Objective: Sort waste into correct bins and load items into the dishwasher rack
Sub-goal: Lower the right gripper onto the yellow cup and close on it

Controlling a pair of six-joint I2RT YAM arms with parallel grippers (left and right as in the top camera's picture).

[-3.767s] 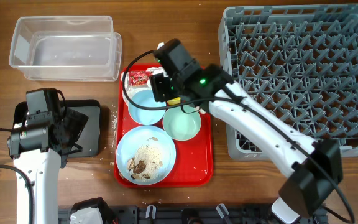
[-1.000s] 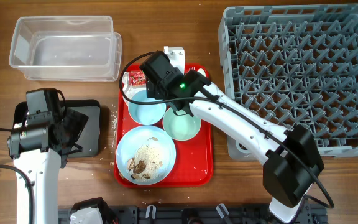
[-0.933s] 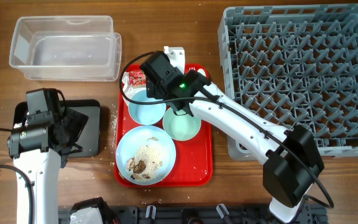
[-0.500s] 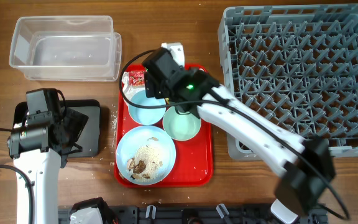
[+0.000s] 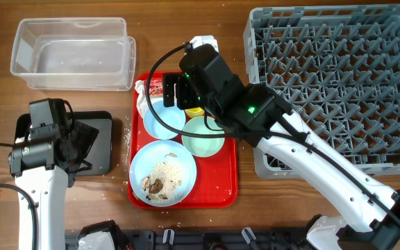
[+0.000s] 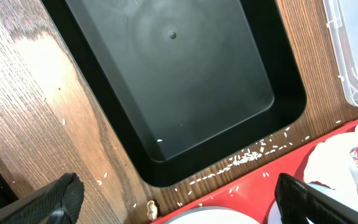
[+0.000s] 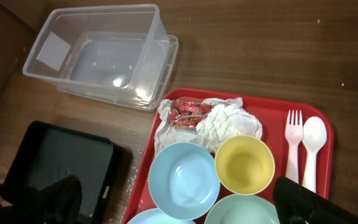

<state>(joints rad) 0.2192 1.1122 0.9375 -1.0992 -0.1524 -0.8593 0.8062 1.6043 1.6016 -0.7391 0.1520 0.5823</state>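
The crumpled white paper napkin [image 7: 229,121] lies at the back of the flat red plastic serving tray [image 7: 272,107]. The crinkly red-and-white wrapper [image 7: 188,111] rests on the napkin's left edge, its print too small to read. From overhead the right arm covers most of the napkin and nearly all of the small yellow cup [image 7: 244,165] (only a yellow sliver shows there). It hides the white plastic fork [image 7: 293,146] and white plastic spoon [image 7: 312,144] altogether. The right wrist view shows those two side by side at the tray's right end.

White rice-like crumbs with brown food bits [image 5: 164,173] are heaped on the large light blue plate [image 5: 141,167] at the tray's front, which the wrist view cuts off. Between plate and napkin stand the small light blue bowl [image 7: 184,180] and the mint green bowl [image 5: 203,135].

Loose grains [image 6: 247,158] lie on the wooden table [image 6: 36,124] beside the shallow black rectangular tray [image 6: 166,81], partly hidden overhead by the left arm. The clear rectangular plastic tub [image 7: 104,59] carries a pale square label with no legible writing. The large square grey plastic dishwasher rack [image 5: 339,83] stands right of the red tray, its near-left corner under the right arm.

The right gripper [image 5: 178,92] hangs over the wrapper and blue bowl, jaws spread wide, holding nothing. The left gripper [image 6: 178,190] is equally wide and empty, above the black tray's edge.
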